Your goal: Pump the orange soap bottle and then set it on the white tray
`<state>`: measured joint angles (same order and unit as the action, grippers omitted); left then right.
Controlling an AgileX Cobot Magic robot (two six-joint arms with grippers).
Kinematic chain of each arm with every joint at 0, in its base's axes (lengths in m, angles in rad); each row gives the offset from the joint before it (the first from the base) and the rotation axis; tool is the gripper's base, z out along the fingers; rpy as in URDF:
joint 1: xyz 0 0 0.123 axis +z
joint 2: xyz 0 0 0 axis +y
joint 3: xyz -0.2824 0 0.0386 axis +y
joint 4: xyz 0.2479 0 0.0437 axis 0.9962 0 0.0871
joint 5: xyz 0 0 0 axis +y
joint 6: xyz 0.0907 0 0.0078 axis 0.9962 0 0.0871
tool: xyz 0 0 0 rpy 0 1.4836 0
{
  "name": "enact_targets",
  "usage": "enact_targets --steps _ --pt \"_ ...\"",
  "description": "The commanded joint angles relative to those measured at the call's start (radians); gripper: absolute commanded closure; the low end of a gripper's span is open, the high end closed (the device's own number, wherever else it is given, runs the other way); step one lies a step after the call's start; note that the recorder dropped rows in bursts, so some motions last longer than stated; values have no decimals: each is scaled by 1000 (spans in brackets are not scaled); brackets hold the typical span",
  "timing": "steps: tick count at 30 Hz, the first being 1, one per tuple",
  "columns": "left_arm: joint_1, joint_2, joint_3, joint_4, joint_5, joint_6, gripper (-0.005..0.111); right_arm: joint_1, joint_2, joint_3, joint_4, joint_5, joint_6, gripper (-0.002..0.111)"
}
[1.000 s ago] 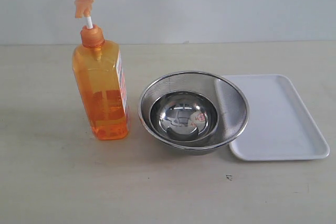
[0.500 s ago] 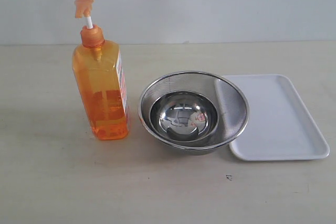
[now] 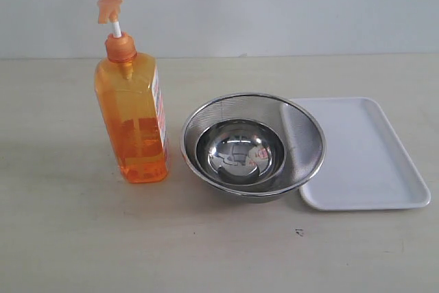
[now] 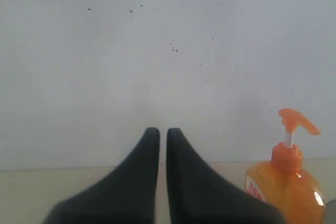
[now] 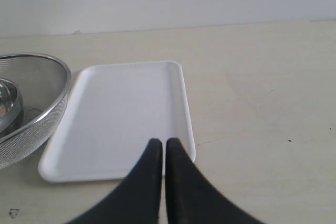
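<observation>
Left gripper [image 4: 163,130] level, facing the wall, jaws closed on nothing. Right gripper [image 5: 163,141] closed too, short of the white tray [image 3: 370,162]. Orange soap bottle [image 3: 132,128] upright on the counter [image 3: 68,238], beside a mesh bowl [image 3: 305,135] holding a smaller steel bowl [image 3: 240,152].

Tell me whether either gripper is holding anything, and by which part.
Nothing is held. The left gripper and right gripper are both shut on empty air, and the orange soap bottle stands free on the table.
</observation>
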<state>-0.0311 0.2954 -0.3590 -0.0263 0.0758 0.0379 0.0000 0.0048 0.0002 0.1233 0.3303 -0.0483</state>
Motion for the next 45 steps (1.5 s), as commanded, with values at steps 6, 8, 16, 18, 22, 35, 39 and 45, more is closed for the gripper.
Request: enact_targets --steps 6,8,16,18,22,35,39,45 --pt "3 2 -8 -10 -8 5 102 0 -5 0 -2 -8 -5 108" --pt "3 2 -8 -10 -8 5 102 0 -5 0 -2 -8 -5 108" --pt "3 2 -8 -10 0 1 102 0 -5 0 -2 -8 -5 108" --pt "3 2 -8 -23 17 -4 102 0 -5 0 -2 -8 -5 108" --pt "3 15 -27 -41 111 -26 102 0 -5 0 -2 -8 -5 108" --pt "3 205 -187 -152 387 85 102 0 -5 0 -2 -6 -5 108" --pt "3 264 -202 -452 447 424 102 0 -5 0 -2 -6 -5 108" --pt "3 343 -203 -803 520 799 102 0 -5 0 -2 -6 -5 108"
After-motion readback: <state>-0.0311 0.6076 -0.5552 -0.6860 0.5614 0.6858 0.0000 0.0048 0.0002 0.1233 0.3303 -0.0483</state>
